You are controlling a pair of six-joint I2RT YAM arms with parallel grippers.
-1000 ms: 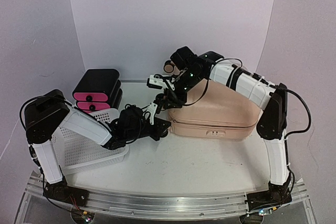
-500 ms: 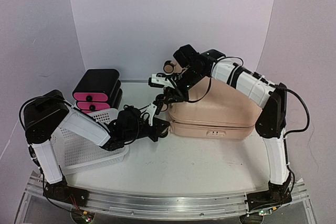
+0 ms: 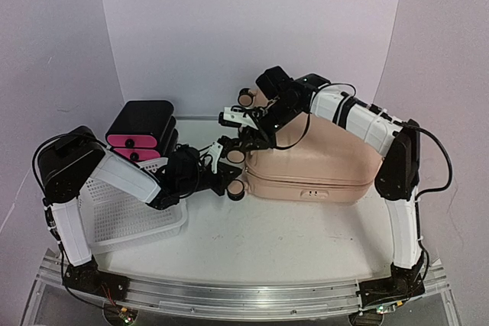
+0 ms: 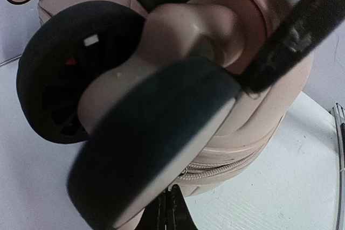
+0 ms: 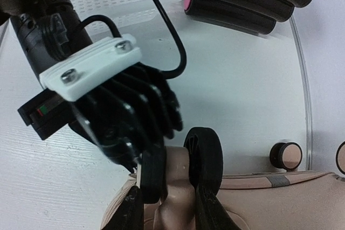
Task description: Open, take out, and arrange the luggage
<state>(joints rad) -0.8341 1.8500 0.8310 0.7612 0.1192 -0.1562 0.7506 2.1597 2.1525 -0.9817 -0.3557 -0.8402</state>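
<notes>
while the right gripper (image 5: 168,207) pinches a luggage (image 3: 325,159) wheel (image 5: 205,153), the clenched left gripper (image 3: 223,178) crowds alongside; basket (image 3: 130,217) nearby.

Top view: high, behind the table's (image 3: 306,242) near edge, facing its far edge; takes in the whole scene. Left wrist: pressed close against a spinner wheel (image 4: 59,74). Right wrist: close above, looking down. Both wrist views share the suitcase's (image 5: 259,197) wheeled end.
</notes>
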